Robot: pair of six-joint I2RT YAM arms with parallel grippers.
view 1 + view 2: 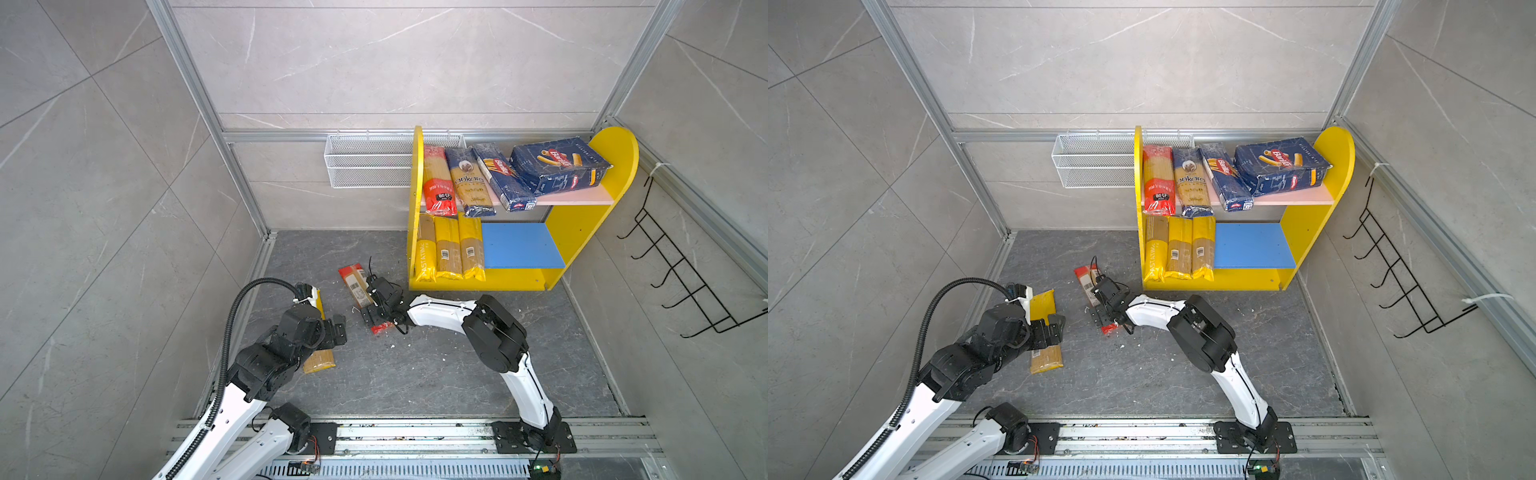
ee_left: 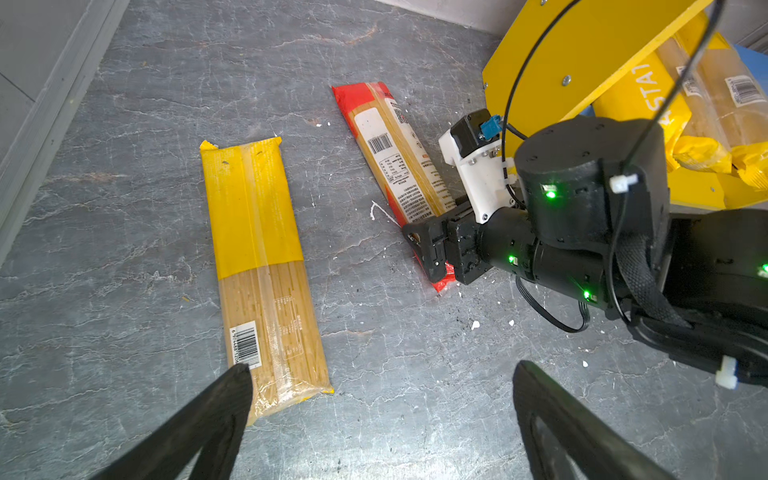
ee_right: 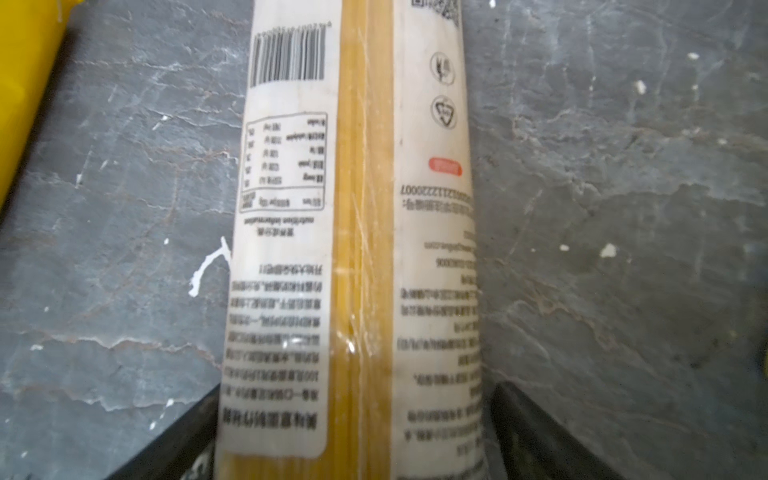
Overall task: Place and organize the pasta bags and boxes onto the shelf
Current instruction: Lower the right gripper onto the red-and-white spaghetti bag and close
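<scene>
The shelf (image 1: pixel 615 153) holds a red-ended bag (image 1: pixel 436 178), the blue ankara bag (image 1: pixel 469 183), a narrow Barilla box (image 1: pixel 503 176) and a wide one (image 1: pixel 557 164) on its pink board. Three yellow bags (image 1: pixel 449 249) lie on the blue board (image 1: pixel 519 245). On the floor lies another red-ended bag (image 1: pixel 353 282) (image 3: pixel 357 249); my right gripper (image 1: pixel 374 318) (image 3: pixel 357 436) is open, a finger on each side of it near its nearer end. A yellow bag (image 1: pixel 319 361) (image 2: pixel 262 266) lies flat under my left arm. My left gripper (image 2: pixel 382 419) hangs open with the bag's nearer end in view between its fingers.
A white wire basket (image 1: pixel 365 162) hangs on the back wall left of the shelf. A black hook rack (image 1: pixel 681 266) is on the right wall. White crumbs (image 1: pixel 390 345) dot the grey floor. A metal rail (image 1: pixel 415 432) runs along the front.
</scene>
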